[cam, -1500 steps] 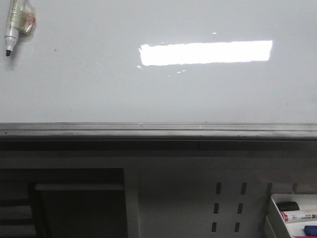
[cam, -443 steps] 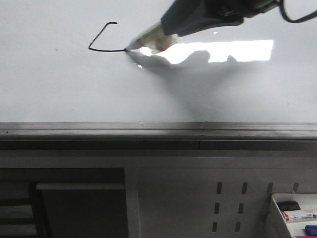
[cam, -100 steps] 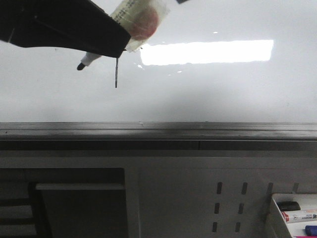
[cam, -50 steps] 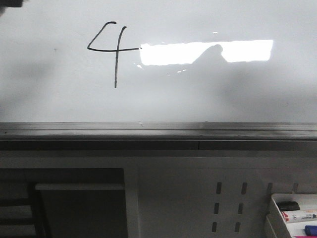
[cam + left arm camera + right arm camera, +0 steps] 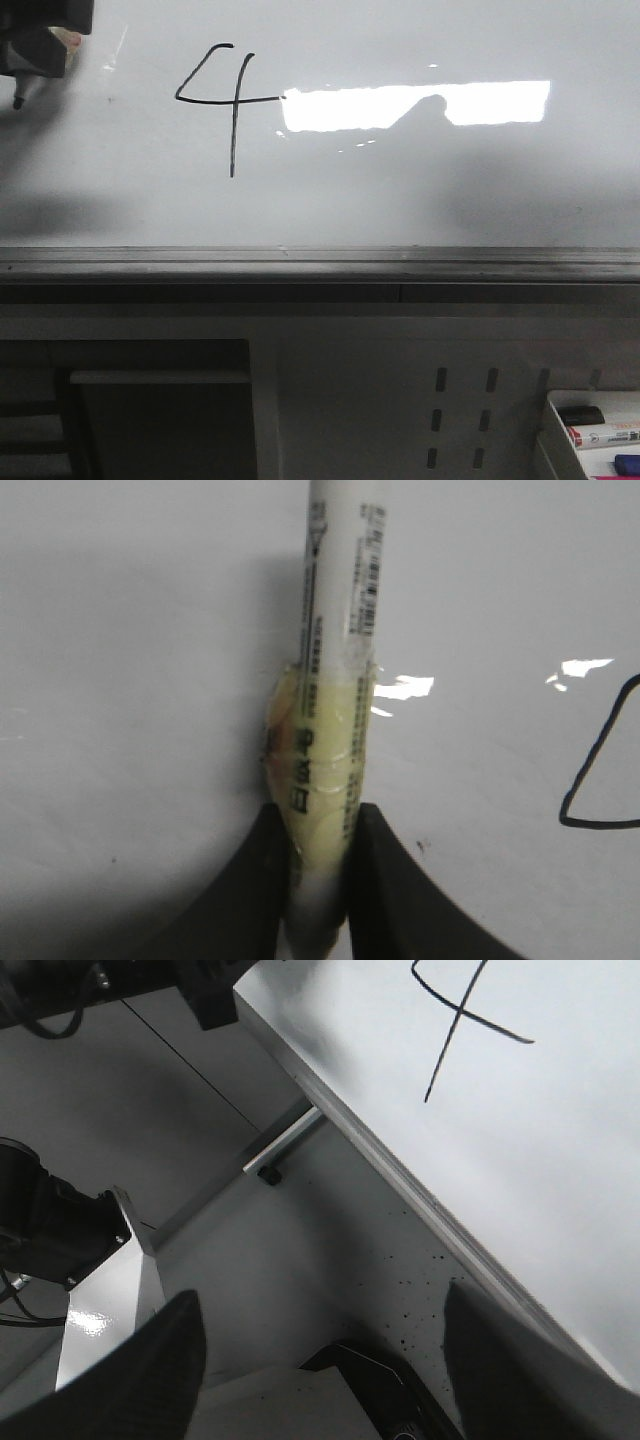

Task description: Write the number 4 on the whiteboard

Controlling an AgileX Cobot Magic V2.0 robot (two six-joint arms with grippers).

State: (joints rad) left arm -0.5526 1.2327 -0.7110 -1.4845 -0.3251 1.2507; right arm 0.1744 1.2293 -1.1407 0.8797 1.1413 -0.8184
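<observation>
The whiteboard (image 5: 420, 190) is rigid, glossy and slick, bearing a finished 4 (image 5: 225, 100) toward its upper left. The left gripper (image 5: 318, 880) pinches a light, stiff marker (image 5: 335, 630) at its padded lower barrel, a sound hold; the right gripper (image 5: 320, 1350) gapes empty.

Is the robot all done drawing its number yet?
Looks done: a full number 4 is on the whiteboard, with slanted stroke, bar and stem. The left gripper holds the marker, off to the side. The right gripper is open. Nothing obvious left.
</observation>
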